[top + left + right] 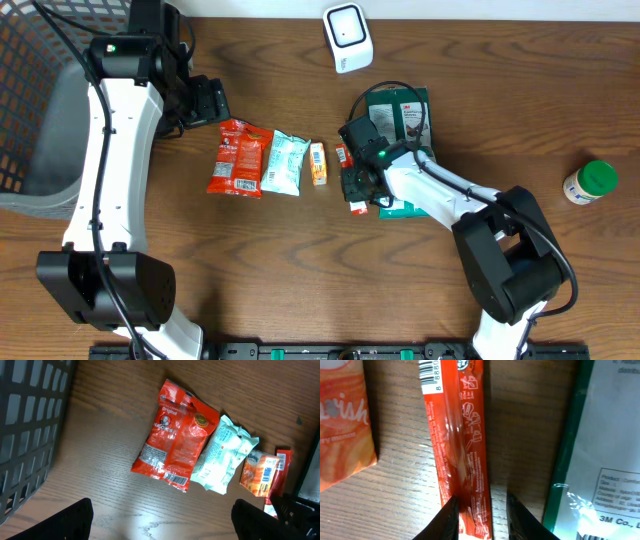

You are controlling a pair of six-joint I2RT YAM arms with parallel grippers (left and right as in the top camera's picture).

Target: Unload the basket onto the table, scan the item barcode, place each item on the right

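We see the right gripper (479, 515) narrowly parted astride the red stick packet (456, 435) — flat on the table (525, 420) between the orange sachet (340, 430) and green 3M pack (605, 425) — apparently not clamping it. The left gripper (162, 517) gapes wide, holding nothing.

R gripper (356, 186) over thin red packet (343, 154), by green pkg (406, 104).

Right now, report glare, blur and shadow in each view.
Overhead: even light, sharp, soft shadows. Left wrist: sheen on the red bag, bright patch on the table, jaws dark and blurred. Right wrist: glare streaks on the red stick, its barcode cut by the top edge.
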